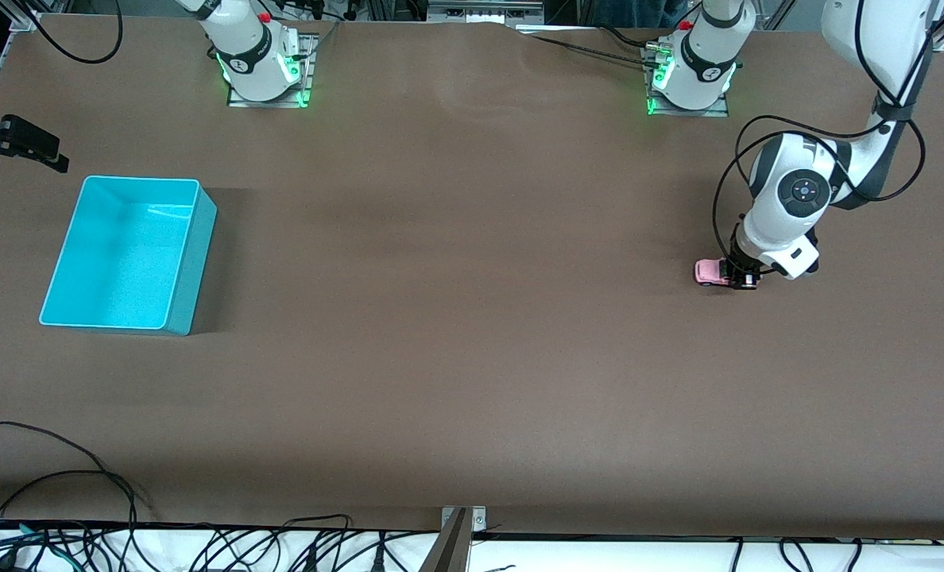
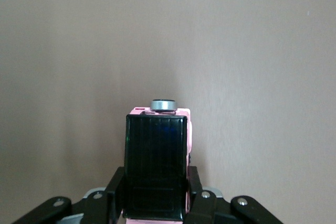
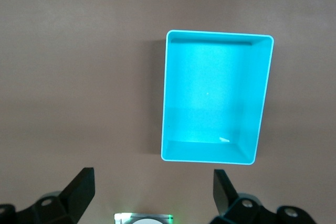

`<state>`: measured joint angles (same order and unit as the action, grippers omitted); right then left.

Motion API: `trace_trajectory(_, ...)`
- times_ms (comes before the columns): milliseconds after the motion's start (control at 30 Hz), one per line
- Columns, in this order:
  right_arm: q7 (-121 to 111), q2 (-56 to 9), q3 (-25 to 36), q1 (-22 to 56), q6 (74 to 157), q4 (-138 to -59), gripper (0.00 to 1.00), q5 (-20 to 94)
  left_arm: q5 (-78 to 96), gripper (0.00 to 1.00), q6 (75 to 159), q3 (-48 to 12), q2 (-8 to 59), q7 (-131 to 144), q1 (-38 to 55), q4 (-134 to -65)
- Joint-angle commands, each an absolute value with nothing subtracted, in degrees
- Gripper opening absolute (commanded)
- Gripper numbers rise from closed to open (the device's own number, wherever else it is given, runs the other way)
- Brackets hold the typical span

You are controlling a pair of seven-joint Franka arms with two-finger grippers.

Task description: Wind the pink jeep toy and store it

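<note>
1. Table [image 1: 472, 381]: the brown work surface carries two items, set well apart at its two ends.
2. Turquoise bin [image 1: 126, 253]: it stands toward the right arm's end of the table. The right wrist view shows its interior empty; nothing is stored yet.
3. Right gripper [image 3: 153, 184]: it hovers above the table beside the bin with fingers spread wide, holding nothing. This arm waits.
4. Left gripper [image 1: 740, 274]: it is down at table level, toward the left arm's end, with fingers pinching the pink jeep toy [image 1: 710, 272] across its sides.
5. Pink jeep toy: it appears to rest on its wheels on the table, black roof up.
6. Step in hand, judged: winding. Keep the wheels pressed firmly to the table, draw the toy straight back along its own axis, and then open the fingers to let the toy go.
</note>
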<state>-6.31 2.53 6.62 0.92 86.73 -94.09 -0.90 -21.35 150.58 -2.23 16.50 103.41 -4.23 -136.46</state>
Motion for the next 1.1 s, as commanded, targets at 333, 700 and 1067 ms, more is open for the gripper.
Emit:
trace_trajectory(333, -6.0, 2.0, 6.8, 1.0, 86.2, -92.6, 1.0, -1.0, -32.7, 0.2, 153.8, -2.4, 23.0, 104.2, -14.1, -135.1)
trace_trajectory(700, -6.0, 2.0, 6.8, 1.0, 86.2, -92.6, 1.0, -1.0, -34.3, 0.91, 153.8, -2.3, 24.3, 104.2, -15.1, -133.2)
trace_trajectory(1067, -6.1, 2.0, 6.8, 0.9, 86.2, -92.6, 1.0, -1.0, -32.5, 1.0, 149.5, -2.4, 19.9, 104.4, -16.9, -129.7)
